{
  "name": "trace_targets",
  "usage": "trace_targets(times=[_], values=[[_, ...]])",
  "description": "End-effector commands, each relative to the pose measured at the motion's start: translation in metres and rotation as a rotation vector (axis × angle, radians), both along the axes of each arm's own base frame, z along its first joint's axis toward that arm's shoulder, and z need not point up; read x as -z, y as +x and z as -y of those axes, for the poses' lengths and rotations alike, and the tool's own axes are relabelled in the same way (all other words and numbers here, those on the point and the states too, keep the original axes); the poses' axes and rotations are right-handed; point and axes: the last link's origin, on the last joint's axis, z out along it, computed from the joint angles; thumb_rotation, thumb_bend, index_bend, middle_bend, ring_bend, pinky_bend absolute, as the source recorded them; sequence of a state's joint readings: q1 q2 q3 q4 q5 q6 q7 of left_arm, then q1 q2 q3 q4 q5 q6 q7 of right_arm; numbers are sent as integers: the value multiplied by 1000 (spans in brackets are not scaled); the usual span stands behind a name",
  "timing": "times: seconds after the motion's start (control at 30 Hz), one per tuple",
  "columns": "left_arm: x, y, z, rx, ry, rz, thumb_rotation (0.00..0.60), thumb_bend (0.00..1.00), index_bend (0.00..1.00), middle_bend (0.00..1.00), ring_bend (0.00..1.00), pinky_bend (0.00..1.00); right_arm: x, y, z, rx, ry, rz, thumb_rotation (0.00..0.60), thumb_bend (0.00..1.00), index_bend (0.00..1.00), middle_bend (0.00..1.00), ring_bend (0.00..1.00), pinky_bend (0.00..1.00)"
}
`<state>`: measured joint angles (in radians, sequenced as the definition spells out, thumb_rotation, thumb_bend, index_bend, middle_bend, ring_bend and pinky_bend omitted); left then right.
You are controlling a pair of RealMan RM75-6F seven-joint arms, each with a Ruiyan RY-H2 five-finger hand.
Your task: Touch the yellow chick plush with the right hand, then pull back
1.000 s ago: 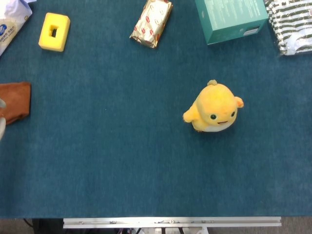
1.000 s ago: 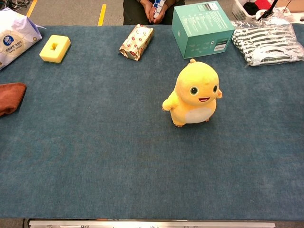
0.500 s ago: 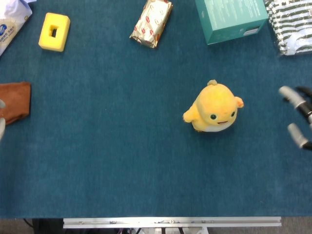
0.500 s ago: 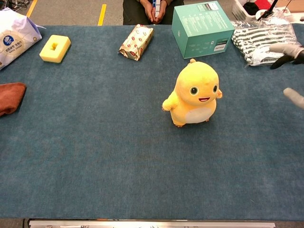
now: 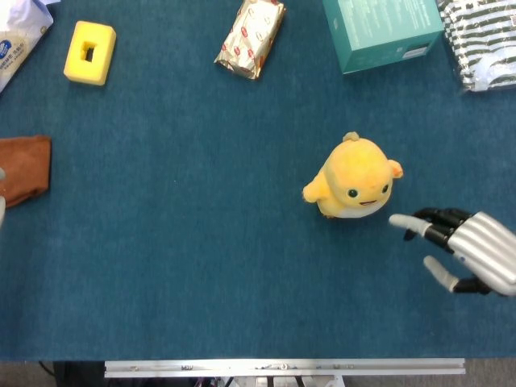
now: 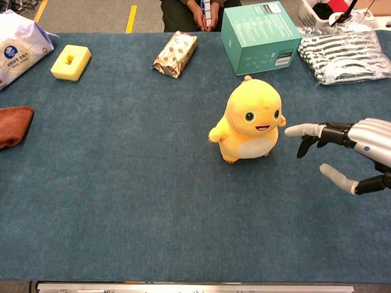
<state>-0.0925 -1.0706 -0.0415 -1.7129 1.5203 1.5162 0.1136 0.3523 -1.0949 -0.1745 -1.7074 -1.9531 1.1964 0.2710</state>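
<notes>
- A yellow chick plush (image 5: 355, 179) stands upright on a blue-carpeted worktop (image 5: 201, 242), right of the worktop's middle, its face turned toward the robot.
- The right hand (image 5: 463, 250) hangs just right of the plush and a little nearer the robot, palm down, holding nothing.
- Its fingers (image 6: 303, 130) are spread wide; one points at the plush, its tip close beside the plush's small wing but, in the chest view, just short of touching (the gap is narrow).
- The thumb is stretched out apart from the rest, on the side nearer the robot.
- Only a pale sliver shows at the head view's left border, far left of the plush; whether it is the left hand cannot be told.
- Behind the plush stands a teal box (image 6: 261, 36).
- Behind and to the left of the plush lies a foil-wrapped packet (image 6: 175, 54).
- Far to the plush's left sit a yellow block with a hole (image 5: 89, 52), a brown cloth (image 5: 24, 168) and a white bag (image 6: 18, 44).
- Behind and to the right of the plush lies a striped folded fabric (image 6: 345, 55).
</notes>
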Motion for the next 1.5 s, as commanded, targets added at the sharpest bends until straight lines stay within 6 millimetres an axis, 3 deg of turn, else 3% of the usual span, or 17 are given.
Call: trace_targets(times=[0.03, 0.37, 0.67, 0.87, 1.2, 1.5], values=[[0, 0, 0, 0, -2, -1, 600, 382, 418, 468, 373, 390, 16, -2, -4, 9, 86, 6, 600, 535, 140, 366, 202, 307], [0, -1, 0, -2, -3, -2, 600, 382, 418, 468, 373, 390, 59, 0, 14, 15, 175, -37, 600, 536, 140, 366, 202, 307], [-2, -5, 0, -14, 0, -9, 600, 382, 417, 468, 373, 390, 84, 7, 34, 26, 177, -22, 600, 535, 140, 366, 202, 307], [-4, -6, 0, -16, 8, -7, 600, 382, 418, 468, 373, 390, 88, 8, 39, 31, 160, -14, 600, 535, 140, 366, 201, 307], [-3, -6, 1, -18, 3, -11, 600, 382, 418, 468, 373, 390, 80, 3, 25, 31, 177, -20, 600, 535, 140, 366, 202, 307], [-2, -6, 1, -21, 1, -13, 600, 382, 418, 468, 373, 390, 83, 1, 45, 74, 135, -7, 600, 535, 140, 366, 201, 307]])
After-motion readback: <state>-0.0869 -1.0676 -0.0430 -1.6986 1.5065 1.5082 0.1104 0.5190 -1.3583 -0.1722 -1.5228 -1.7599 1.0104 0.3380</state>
